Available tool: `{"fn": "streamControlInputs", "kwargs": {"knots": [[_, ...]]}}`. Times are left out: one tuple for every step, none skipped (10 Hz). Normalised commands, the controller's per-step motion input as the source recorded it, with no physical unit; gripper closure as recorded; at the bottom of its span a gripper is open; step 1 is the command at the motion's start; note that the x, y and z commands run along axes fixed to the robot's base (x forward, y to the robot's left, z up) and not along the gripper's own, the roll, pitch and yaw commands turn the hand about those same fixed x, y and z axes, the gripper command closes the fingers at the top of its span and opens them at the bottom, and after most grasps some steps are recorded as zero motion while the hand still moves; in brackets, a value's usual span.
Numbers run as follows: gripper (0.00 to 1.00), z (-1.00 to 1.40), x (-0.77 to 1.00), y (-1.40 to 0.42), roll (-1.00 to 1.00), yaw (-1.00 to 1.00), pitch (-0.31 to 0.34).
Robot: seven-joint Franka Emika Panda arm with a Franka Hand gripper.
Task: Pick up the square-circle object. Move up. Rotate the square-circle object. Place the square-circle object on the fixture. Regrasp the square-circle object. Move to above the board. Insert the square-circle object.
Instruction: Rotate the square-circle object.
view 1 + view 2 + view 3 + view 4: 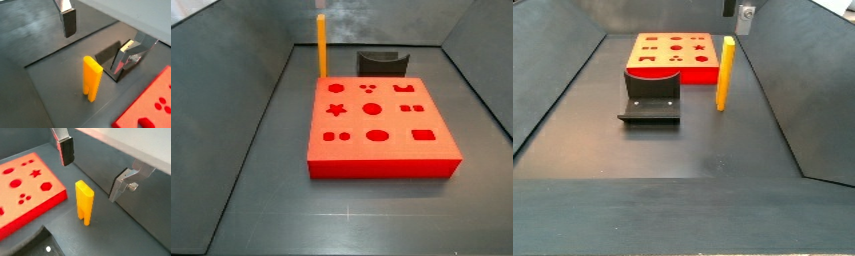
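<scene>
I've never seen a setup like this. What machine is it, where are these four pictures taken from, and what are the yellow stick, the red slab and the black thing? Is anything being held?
This is a robot arm with a two-finger gripper. Two pictures come from cameras on its wrist, looking down past both fingers; two come from cameras fixed beside the dark table.

The yellow stick is the square-circle object, a peg standing upright on the table beside the board, the red slab with shaped holes: a star, circles, rectangles. The peg is meant to go into one hole. The black bracket is the fixture, a rest for the peg.

Nothing is held: the gripper hangs above the peg, apart from it. Both fingers show, wide apart, so I can tell that the gripper is open.
</scene>
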Motion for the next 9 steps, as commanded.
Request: {"fn": "streamControlInputs", "kwargs": {"knots": [[0.00, -0.01, 0.02, 0.00, 0.00, 1.00, 0.015], [0.00, -0.01, 0.02, 0.00, 0.00, 1.00, 0.015], [0.00, -0.01, 0.02, 0.00, 0.00, 1.00, 0.016], [0.00, -0.01, 0.02, 0.00, 0.00, 1.00, 0.017], [0.00, -0.01, 0.02, 0.00, 0.00, 1.00, 0.018], [0.00, -0.01, 0.02, 0.00, 0.00, 1.00, 0.019], [0.00, -0.01, 0.02, 0.00, 0.00, 1.00, 0.020], [0.00, -0.01, 0.02, 0.00, 0.00, 1.00, 0.022], [0.00, -0.01, 0.02, 0.00, 0.00, 1.00, 0.024]]}}
